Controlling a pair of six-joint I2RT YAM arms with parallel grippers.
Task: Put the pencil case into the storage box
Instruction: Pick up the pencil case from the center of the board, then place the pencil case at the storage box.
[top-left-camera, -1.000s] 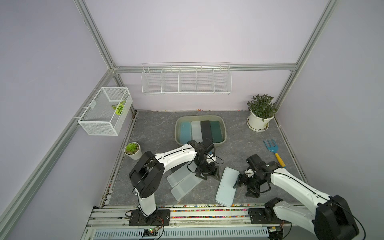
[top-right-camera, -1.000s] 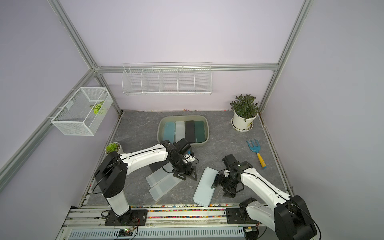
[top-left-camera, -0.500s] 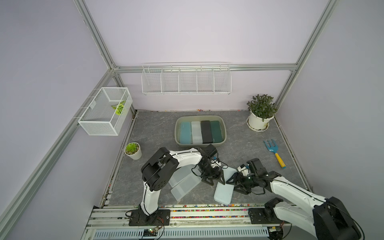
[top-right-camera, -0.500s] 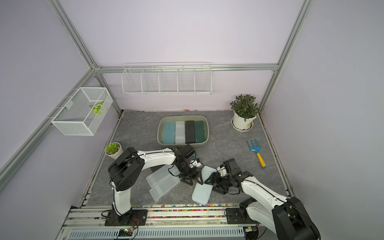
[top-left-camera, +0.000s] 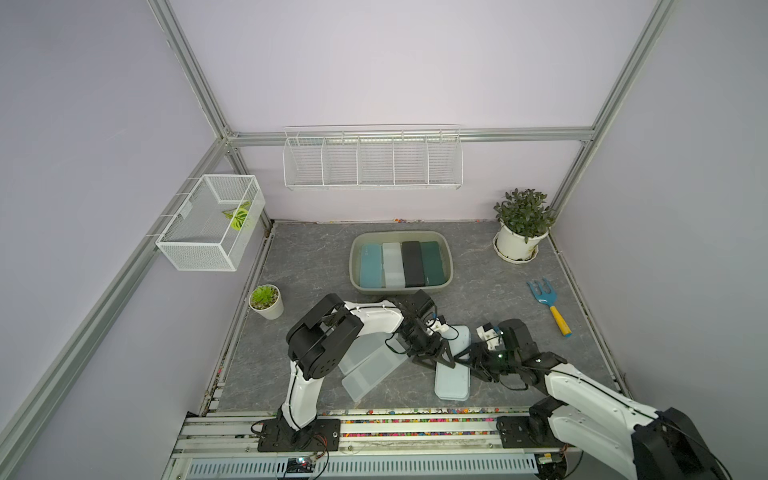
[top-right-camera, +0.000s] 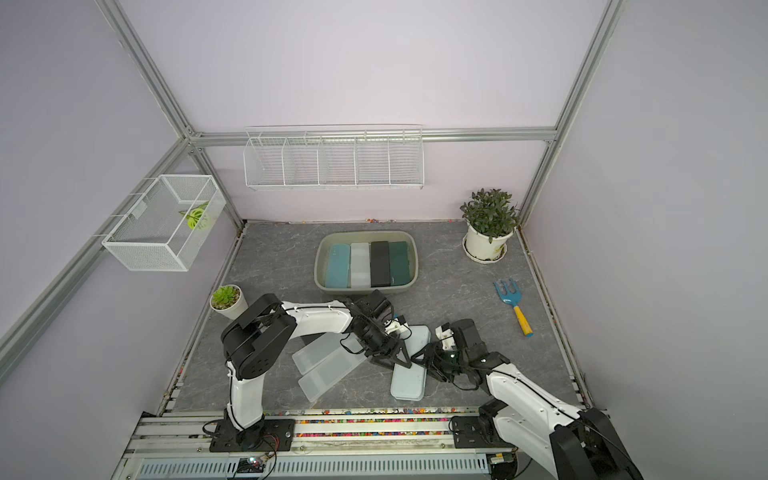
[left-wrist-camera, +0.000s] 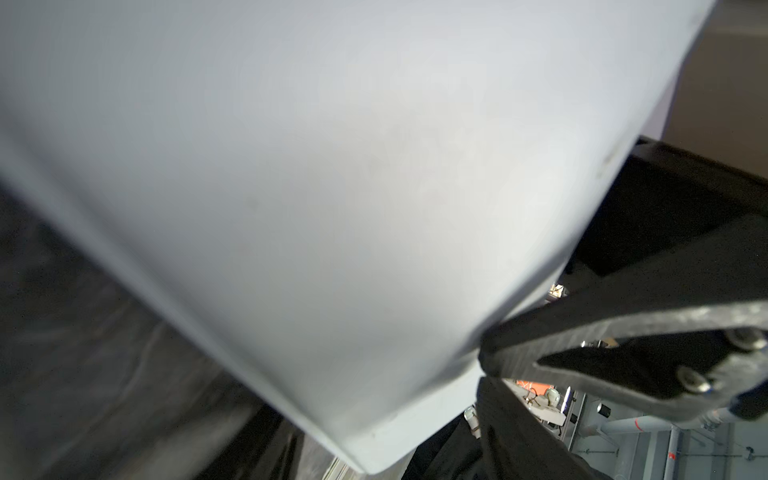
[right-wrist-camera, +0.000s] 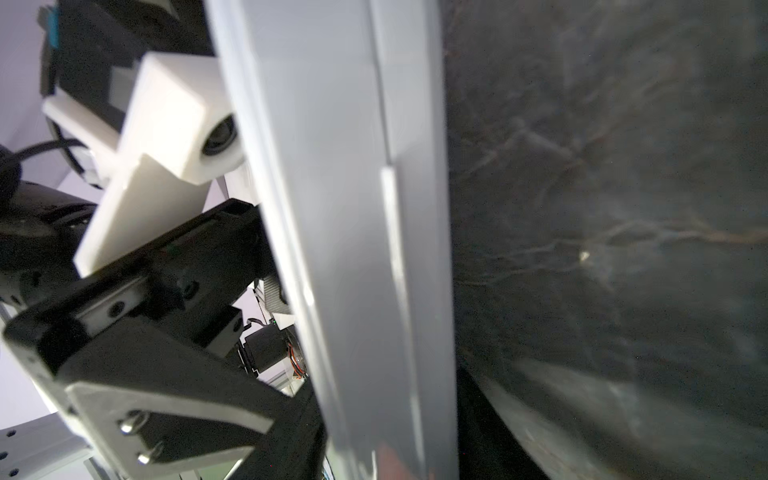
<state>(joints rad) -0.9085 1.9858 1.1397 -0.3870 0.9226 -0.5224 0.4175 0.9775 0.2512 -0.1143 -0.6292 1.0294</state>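
pale blue plastic marks the pencil case (top-left-camera: 452, 384), which in both top views lies out on the grey marbled counter (top-left-camera: 307, 266), near its front edge and well apart from the storage box (top-left-camera: 399, 235). that olive-grey tub sits toward the back with four cases (top-left-camera: 401, 266) side by side inside: blue, frosted, black and dark green. the left claw (top-left-camera: 432, 360) reaches in from the case's left with its two fingers visibly spread, one over the lid and one at the left edge, though whether they pinch the case i cannot tell. the right claw (top-left-camera: 471, 360) meets the case's right edge, dark against dark, and how far it stands open cannot be read either. two frosted cases (top-right-camera: 328, 368) overlap on the counter just left of the left claw. a blue hand rake (top-right-camera: 510, 301) lies well off to the right. in the left wrist view the pencil case (left-wrist-camera: 311, 208) fills most of the frame, close and blurred, and a dark textured finger (left-wrist-camera: 623, 324) touches its edge; whose finger it is i cannot tell. in the right wrist view the pencil case (right-wrist-camera: 353, 249) shows edge-on with a seam along its side, the counter (right-wrist-camera: 623, 208) to one side and the left arm's white camera housing (right-wrist-camera: 166, 116) to the other.
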